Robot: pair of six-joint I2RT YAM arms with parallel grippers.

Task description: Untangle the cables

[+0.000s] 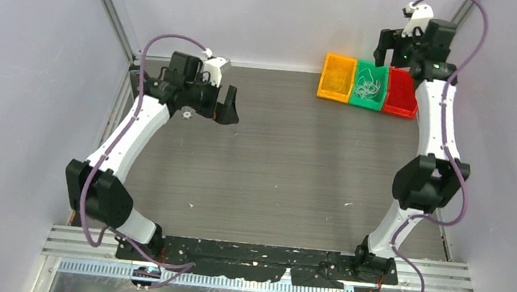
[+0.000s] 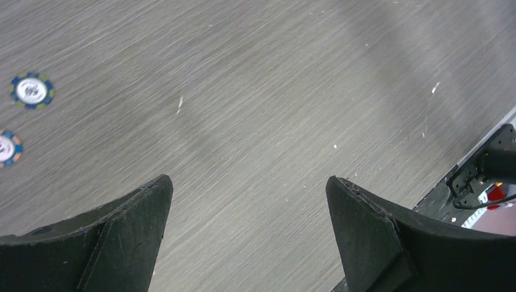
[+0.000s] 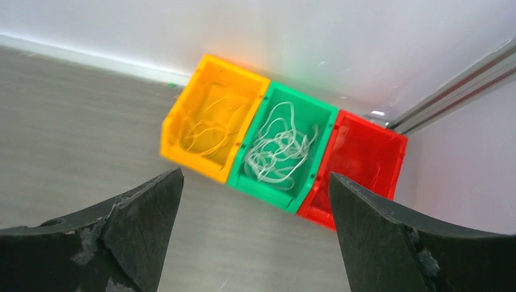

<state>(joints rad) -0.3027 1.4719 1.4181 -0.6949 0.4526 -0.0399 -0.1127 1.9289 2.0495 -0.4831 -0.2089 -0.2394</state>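
So the right claw (image 3: 255, 176) has its fingers spread wide and nothing in them. It's hanging up over the back corner of the grey wood-grain surface (image 2: 255, 91). Just ahead of it and below sit three small plastic bins touching side by side. The loose curly white cables (image 3: 277, 152) are piled in the green plastic bin (image 3: 261, 191), dead centre between the fingers. On the left-finger side, the yellow-orange plastic bin (image 3: 188, 159) has some thin pale yellowish cables (image 3: 207, 131) looped in it. The red plastic bin (image 3: 365, 152) is on the right-finger side, and honestly I can't tell what's in it.

The left claw (image 2: 247, 180) is spread wide too, over bare surface and well apart from the bins. Two round poker chips, one blue-rimmed (image 2: 31, 90) and one orange-rimmed (image 2: 6, 148), lie ahead of its left finger.
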